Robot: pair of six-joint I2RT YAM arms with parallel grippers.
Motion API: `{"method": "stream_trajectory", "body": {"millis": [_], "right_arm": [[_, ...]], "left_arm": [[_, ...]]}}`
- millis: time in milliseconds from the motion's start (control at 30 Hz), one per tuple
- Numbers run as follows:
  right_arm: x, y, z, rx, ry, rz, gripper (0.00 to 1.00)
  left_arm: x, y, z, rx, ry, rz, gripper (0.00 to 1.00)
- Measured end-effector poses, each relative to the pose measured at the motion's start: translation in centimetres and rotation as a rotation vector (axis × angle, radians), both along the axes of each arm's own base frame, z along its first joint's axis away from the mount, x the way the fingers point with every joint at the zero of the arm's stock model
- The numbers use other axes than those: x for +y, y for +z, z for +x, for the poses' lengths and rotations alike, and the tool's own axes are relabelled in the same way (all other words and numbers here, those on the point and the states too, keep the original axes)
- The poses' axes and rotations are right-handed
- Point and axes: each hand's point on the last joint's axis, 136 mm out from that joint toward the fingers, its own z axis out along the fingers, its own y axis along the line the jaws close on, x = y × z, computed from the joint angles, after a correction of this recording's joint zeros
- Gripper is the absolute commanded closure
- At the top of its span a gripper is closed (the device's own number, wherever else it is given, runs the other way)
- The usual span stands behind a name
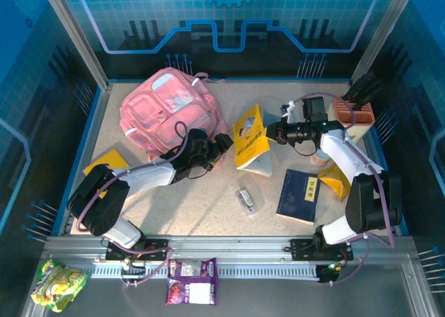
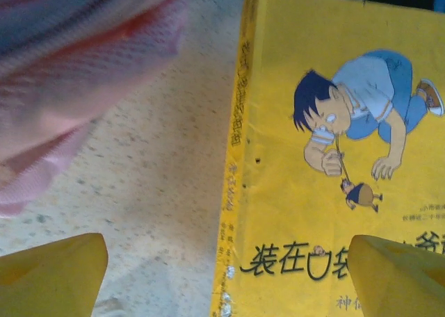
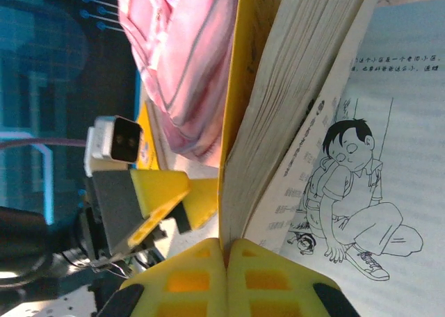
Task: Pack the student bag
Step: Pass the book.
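Right gripper clamps standing yellow book; your left gripper, wide and empty, sits between book and student bag.

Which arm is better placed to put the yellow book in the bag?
Likely right: the right claw is shut on the yellow book beside the student bag; the left claw is open, holding nothing.

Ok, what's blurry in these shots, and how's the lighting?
Left wrist view: the student bag is a soft pink blur, the yellow book cover sharp. Right wrist view: the right hand at the bottom is out of focus, the book's open page crisp and brightly lit. Top external view: evenly lit, blue-tinted walls.
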Motion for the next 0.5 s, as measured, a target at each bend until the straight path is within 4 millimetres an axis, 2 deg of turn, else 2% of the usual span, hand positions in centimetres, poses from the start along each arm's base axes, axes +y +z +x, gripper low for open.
{"method": "stream_trajectory", "body": {"millis": [133, 300, 367, 500], "right_arm": [[0.4, 1.4, 0.2, -0.018, -0.011, 0.042, 1.00], [1.0, 3.0, 0.3, -0.040, -0.017, 0.088, 1.00], [1.2, 3.0, 0.2, -0.041, -0.016, 0.106, 1.00], [1.1, 1.4, -0.3, 0.000, -0.027, 0.114, 1.00]], "left_arm": [[-0.9, 0.9, 0.1, -0.020, -0.012, -0.082, 0.06], [-2.1, 0.7, 0.5, -0.022, -0.019, -0.150, 0.10], [-2.5, 0.7, 0.8, -0.032, -0.020, -0.178, 0.15], [-3.2, 1.6, 1.4, -0.068, -0.029, -0.233, 0.25]]}}
